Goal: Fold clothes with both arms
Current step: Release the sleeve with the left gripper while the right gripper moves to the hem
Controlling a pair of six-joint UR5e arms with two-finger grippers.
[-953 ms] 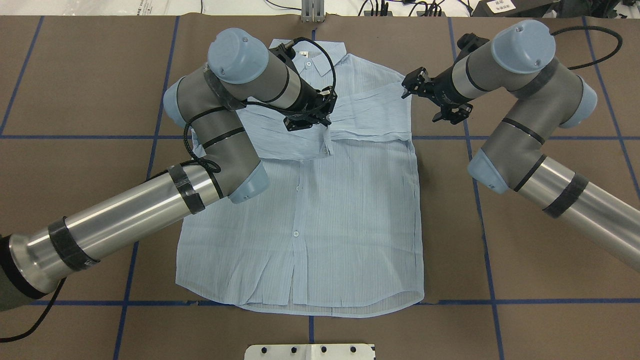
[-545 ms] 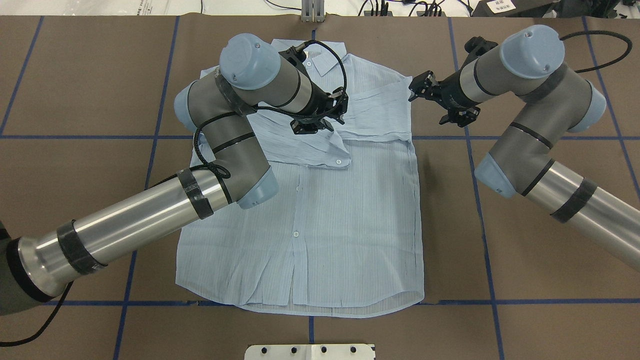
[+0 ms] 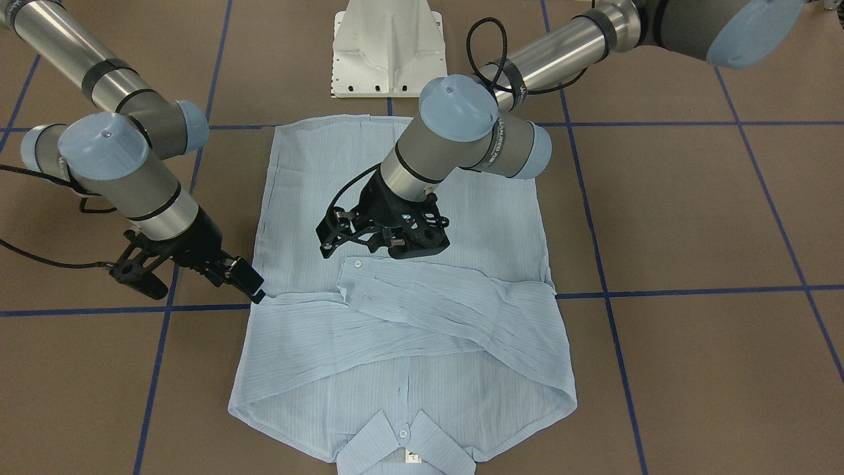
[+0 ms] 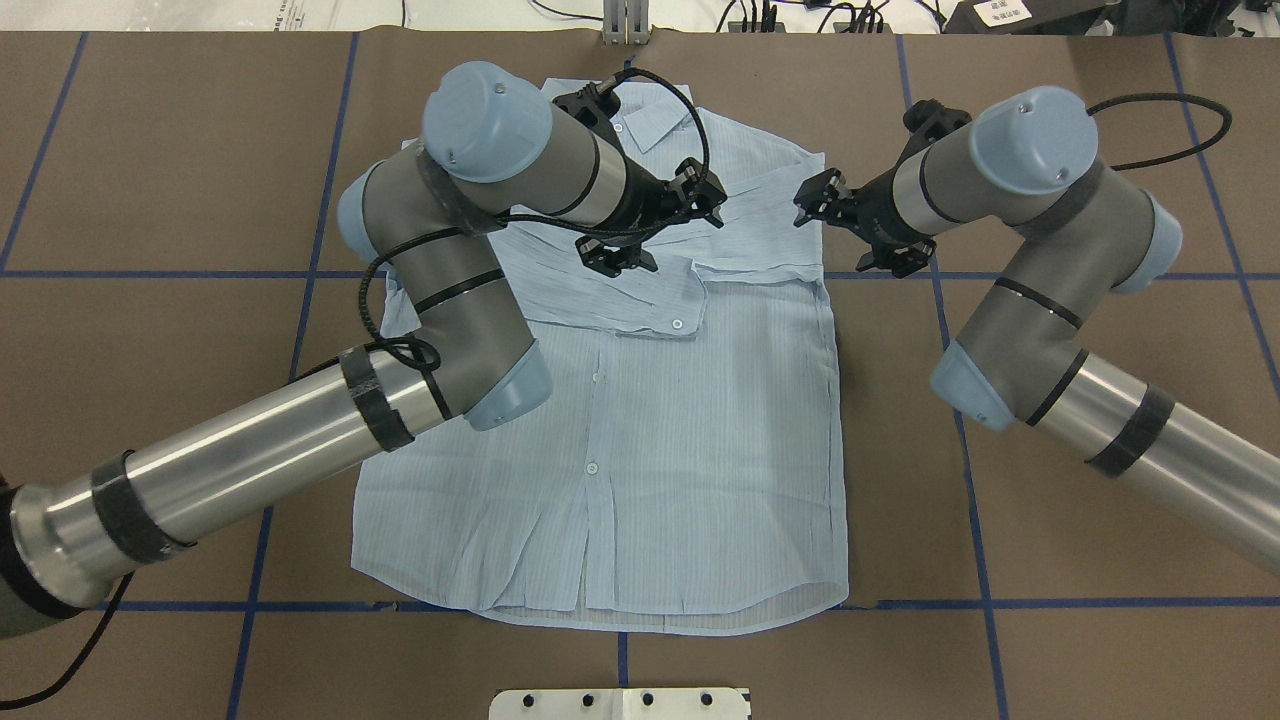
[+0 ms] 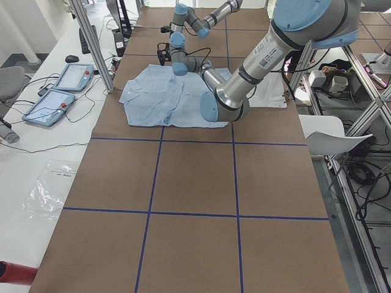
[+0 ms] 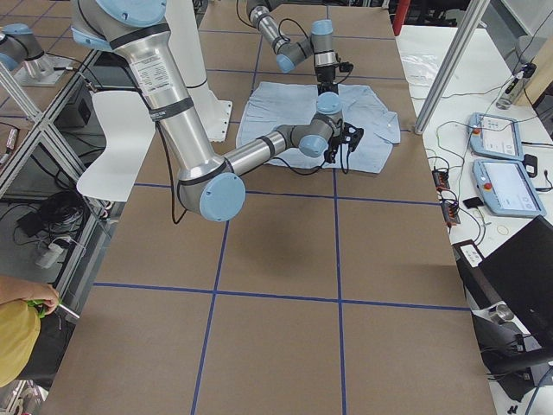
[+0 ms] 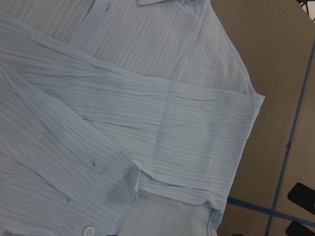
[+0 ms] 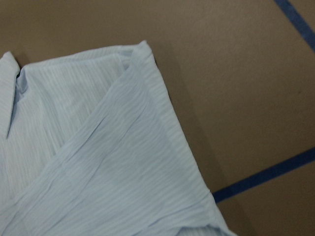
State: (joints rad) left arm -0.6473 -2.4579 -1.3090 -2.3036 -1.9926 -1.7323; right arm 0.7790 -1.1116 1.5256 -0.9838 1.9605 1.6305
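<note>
Brown paper (image 4: pixel 150 150) with blue grid lines (image 4: pixel 150 273) underlies the shirt (image 4: pixel 680 450).

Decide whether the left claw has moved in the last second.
Yes. In the overhead view the left claw has shifted toward the view's right, from in line with the grey post to mostly right of it.

You've got bright, even light from above: only soft, faint shadows on the counter (image 4: pixel 150 150). Fixed views are sharp. Your right wrist view is soft, the shirt (image 8: pixel 98 162) slightly blurred up close.
</note>
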